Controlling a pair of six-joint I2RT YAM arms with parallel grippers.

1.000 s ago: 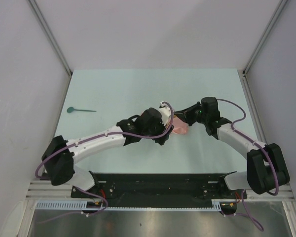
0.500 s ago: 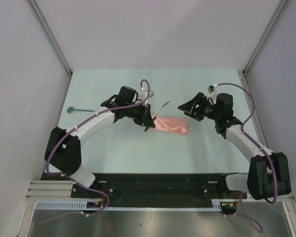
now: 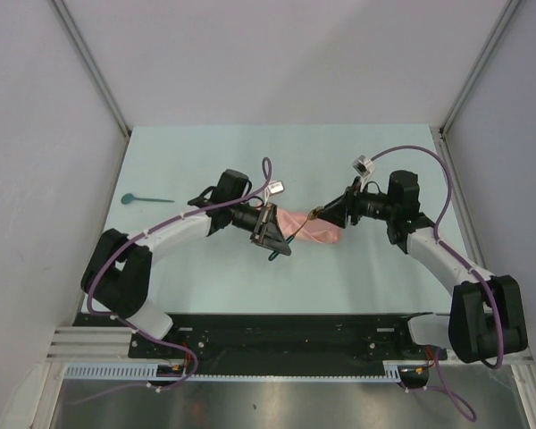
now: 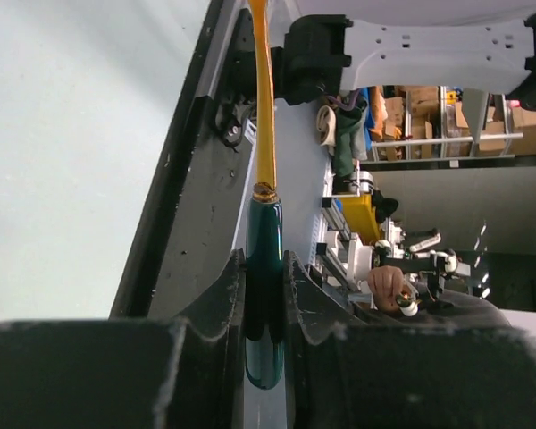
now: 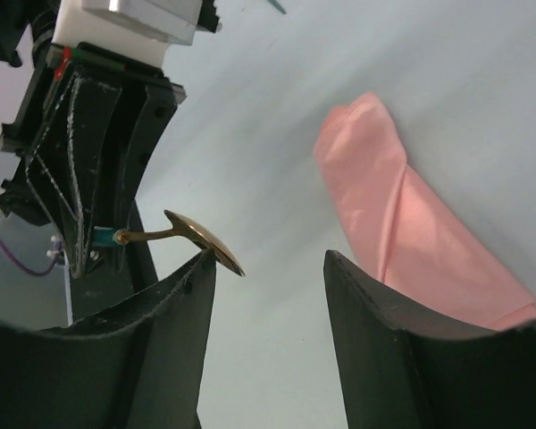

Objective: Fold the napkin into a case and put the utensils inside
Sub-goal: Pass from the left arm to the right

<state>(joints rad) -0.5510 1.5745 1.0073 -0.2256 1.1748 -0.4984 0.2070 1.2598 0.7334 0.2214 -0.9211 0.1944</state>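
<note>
The napkin (image 3: 311, 229) lies folded as a narrow salmon-pink case in the middle of the table, and it also shows in the right wrist view (image 5: 411, 232). My left gripper (image 3: 272, 236) is shut on the teal handle (image 4: 264, 295) of the golden-bowled spoon (image 3: 297, 229), which slants over the case's middle. Its golden bowl (image 5: 205, 241) touches the tip of one finger of my right gripper (image 5: 270, 268). That gripper (image 3: 326, 214) is open, well above the case's right part. The other spoon (image 3: 143, 198), teal-green, lies far left on the table.
The pale green table (image 3: 339, 161) is walled by white panels on the left, right and back. A black rail with the arm bases (image 3: 286, 326) runs along the near edge.
Both arms drew apart off the napkin and then came back toward it. My left gripper shut on the golden spoon and carried it over the case. My right gripper opened and met the bowl.
</note>
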